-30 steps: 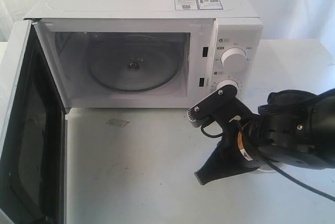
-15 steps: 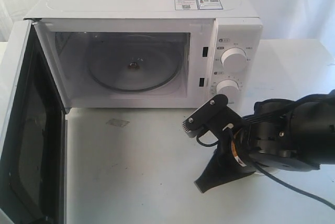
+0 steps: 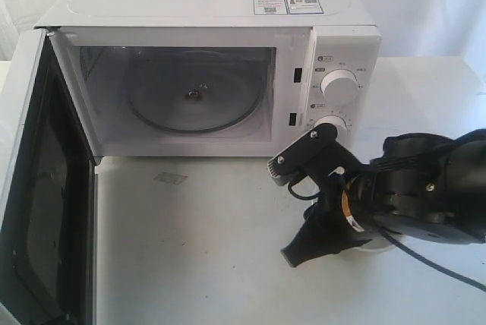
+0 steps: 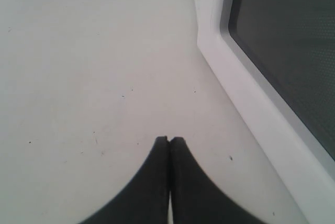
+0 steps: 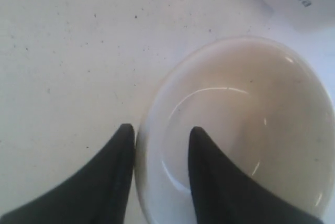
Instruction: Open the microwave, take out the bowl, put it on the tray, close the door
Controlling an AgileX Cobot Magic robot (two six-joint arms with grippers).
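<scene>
Lower right in the exterior view, your right pincer (image 5: 160,127) straddles the bowl (image 5: 246,119) rim, slightly parted. Keep it level; no tray visible. Left pincer (image 4: 169,140) closed, empty.

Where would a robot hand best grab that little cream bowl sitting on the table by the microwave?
By the rim, coming down from above. The bowl sits upright with its mouth up, so its thin wall is the part narrow enough to pinch, with one finger inside and one outside. The right gripper straddles the rim just so. The round, glossy sides would likely slip.
</scene>
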